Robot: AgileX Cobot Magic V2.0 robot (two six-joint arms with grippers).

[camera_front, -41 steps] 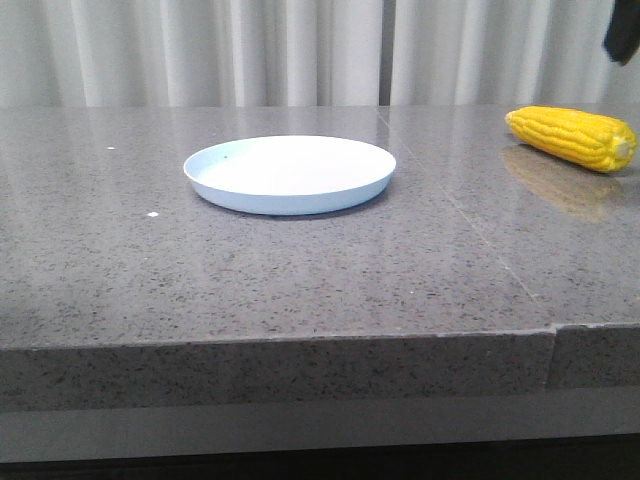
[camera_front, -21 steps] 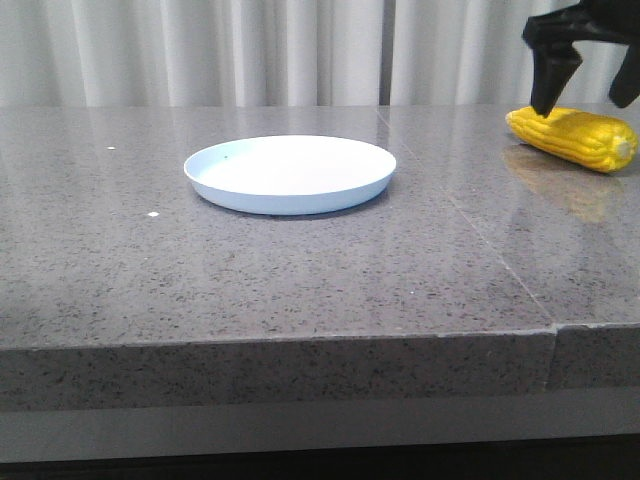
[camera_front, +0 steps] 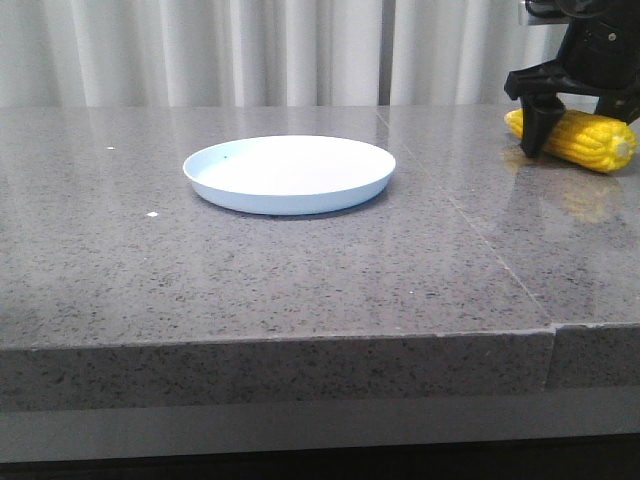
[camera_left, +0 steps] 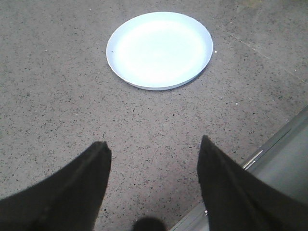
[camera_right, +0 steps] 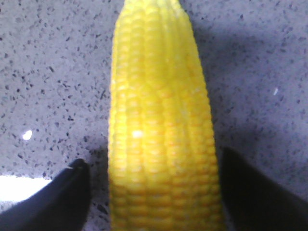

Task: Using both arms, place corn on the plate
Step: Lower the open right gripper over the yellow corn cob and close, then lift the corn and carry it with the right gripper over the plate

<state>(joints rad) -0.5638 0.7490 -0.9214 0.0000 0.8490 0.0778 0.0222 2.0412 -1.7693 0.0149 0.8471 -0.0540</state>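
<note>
Since half a second ago the black right end effector has dropped from above the bright yellow, tapered corn cob to straddle it, one black finger now reaching the grey speckled stone counter on the near side of the cob; the corn itself has not shifted and lies on its side at the far right of the counter, well apart from the round, shallow, pale blue-white plate; in the right wrist view the cob runs between the two spread fingers, a sliver of counter showing on either side, so the jaws stand apart and not clamped; the left end effector hangs over bare counter with its fingers wide apart, the plate ahead of it holding nothing.
</note>
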